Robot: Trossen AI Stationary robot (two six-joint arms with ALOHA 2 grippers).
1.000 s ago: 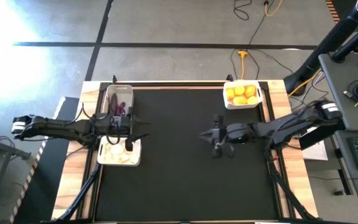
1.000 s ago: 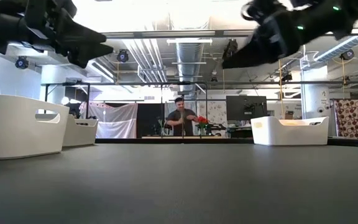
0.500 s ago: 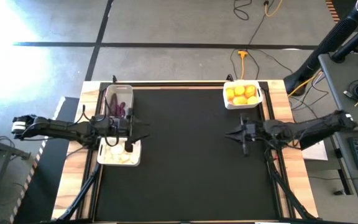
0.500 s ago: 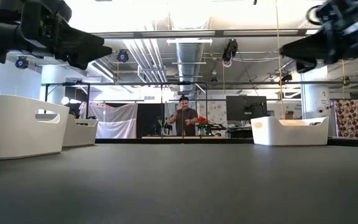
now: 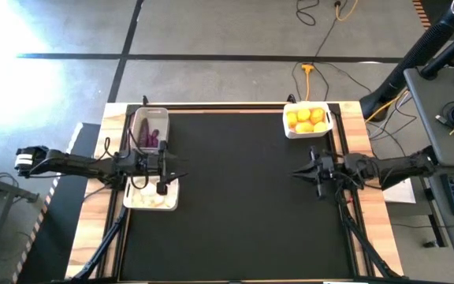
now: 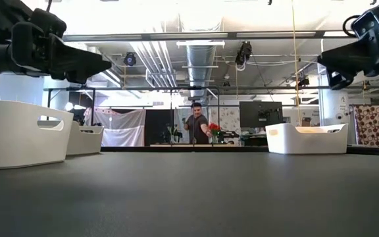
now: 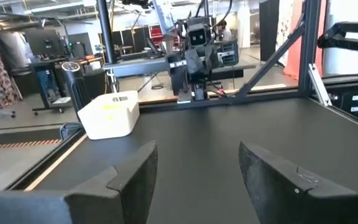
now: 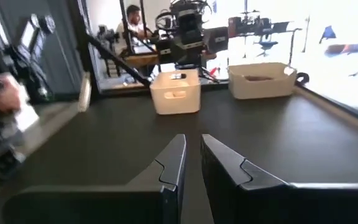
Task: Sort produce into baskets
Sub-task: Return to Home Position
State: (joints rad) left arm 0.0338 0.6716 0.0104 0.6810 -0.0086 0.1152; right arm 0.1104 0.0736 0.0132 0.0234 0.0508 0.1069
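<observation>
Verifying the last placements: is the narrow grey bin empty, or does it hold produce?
Holds produce. The high view shows dark purple pieces lying inside the grey bin; their number cannot be told.

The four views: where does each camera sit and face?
High: above the table, looking straight down; both arms show.
Low: at tabletop height, level into the room; both arms overhead.
Left wrist: faces the right arm and citrus bin; left fingers below, open.
Right wrist: faces the left arm and two bins; right fingers, shut.
High and left wrist share the citrus bin.

Citrus (image 5: 306, 120) in right bin (image 5: 307, 135), eggplants (image 5: 153, 136) in grey bin (image 5: 150, 111), garlic (image 5: 150, 197) in near-left bin (image 5: 151, 207)
</observation>
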